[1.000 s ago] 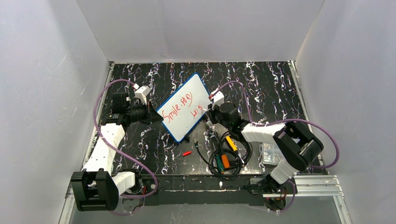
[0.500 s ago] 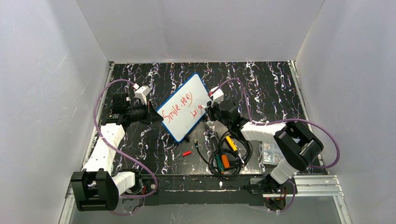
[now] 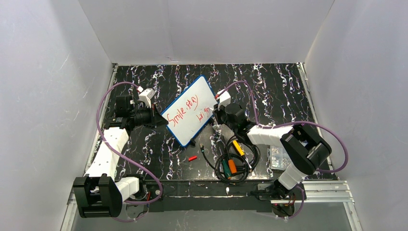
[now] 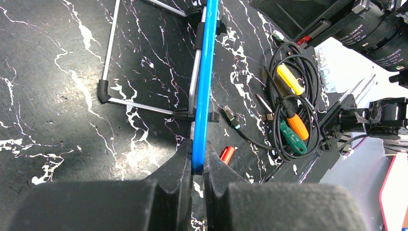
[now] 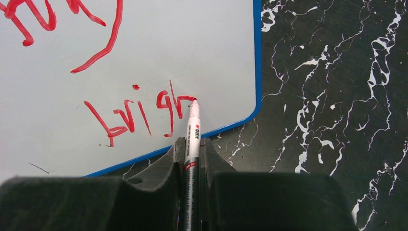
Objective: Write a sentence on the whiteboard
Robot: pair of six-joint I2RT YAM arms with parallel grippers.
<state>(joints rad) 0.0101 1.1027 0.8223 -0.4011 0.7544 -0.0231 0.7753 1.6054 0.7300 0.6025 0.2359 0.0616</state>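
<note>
The whiteboard, white with a blue rim, stands tilted on a wire stand in the middle of the table. My left gripper is shut on its blue edge, seen edge-on in the left wrist view. The sentence is red handwriting: "Smile stay" above, "brig" and a partly drawn letter below. My right gripper is shut on a red marker, its tip touching the board at the end of the lower line, near the board's corner.
A red marker cap lies on the black marbled table in front of the board. A coil of black cable with orange, yellow and green tools lies at front right. A small clear box sits beside the right arm. White walls enclose the table.
The right gripper has shifted slightly along the lower line and the writing there has grown by a stroke. The left arm and the board have not moved.
</note>
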